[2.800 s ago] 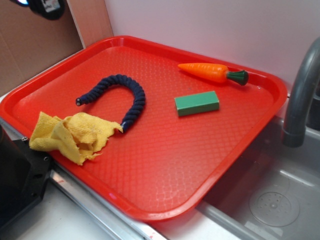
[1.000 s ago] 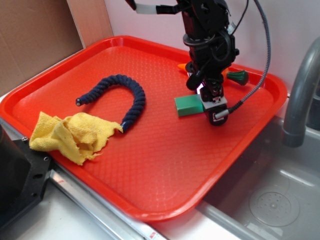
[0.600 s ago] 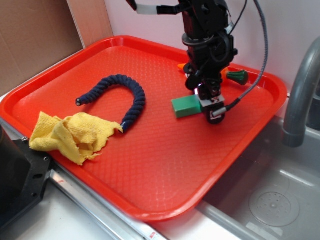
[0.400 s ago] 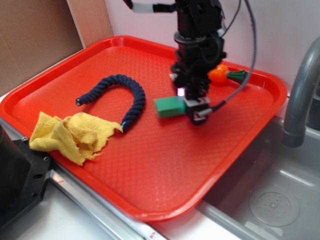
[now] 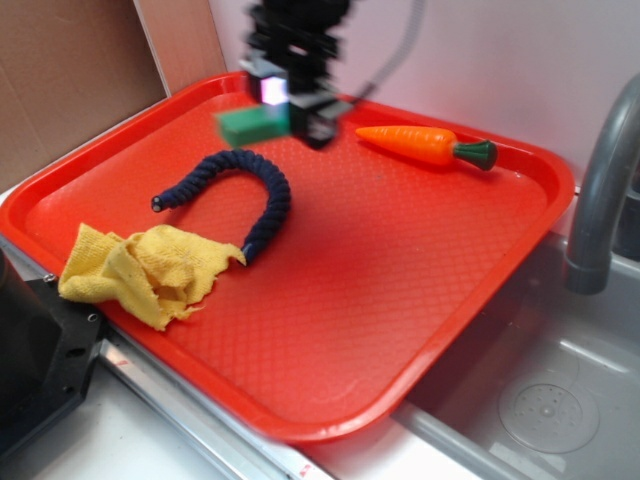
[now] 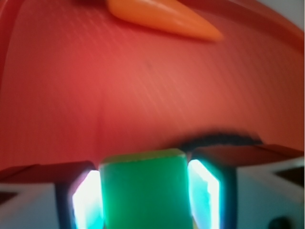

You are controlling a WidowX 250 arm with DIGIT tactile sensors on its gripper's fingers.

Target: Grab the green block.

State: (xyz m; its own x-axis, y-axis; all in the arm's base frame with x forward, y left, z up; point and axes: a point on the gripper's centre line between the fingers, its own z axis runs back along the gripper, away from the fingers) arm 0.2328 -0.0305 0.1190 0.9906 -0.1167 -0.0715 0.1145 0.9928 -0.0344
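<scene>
Exterior view
Claw (image 5: 285, 105): we see it blurred at about 11 o'clock over the tray, its fingers closed on the block.
Block (image 5: 248, 125): green, sticking out of the claw toward 9 o'clock; we judge it raised off the tray, above the rope's far end.
Tray (image 5: 400, 300): red and textured, filling most of our view and resting on the worktop.
Rope (image 5: 262, 195): dark blue and twisted, bent in an arch left of the tray's centre, below the claw.
Carrot (image 5: 420, 144): orange with a dark green tip, lying at about 1 o'clock near the far rim, well apart from the claw.
Cloth (image 5: 145, 272): yellow and crumpled at about 8 o'clock, overlapping the tray's near rim and touching the rope's near end.
Faucet (image 5: 600, 190): grey, curving up at 3 o'clock just off the tray.
Sink (image 5: 530, 400): grey basin at 4 o'clock with a round drain.

Wrist view
Block (image 6: 145, 188): green, at 6 o'clock, filling the gap between the two fingers.
Fingers (image 6: 206, 191): bright pale pads, one pressed to each side of the block; we read this as a firm hold.
Rope (image 6: 219, 138): a dark blurred strip just past the block at about 5 o'clock.
Carrot (image 6: 162, 18): orange, pointed tip toward 2 o'clock, at 12 o'clock on the tray.
Tray (image 6: 95, 86): red surface, soft with blur.
</scene>
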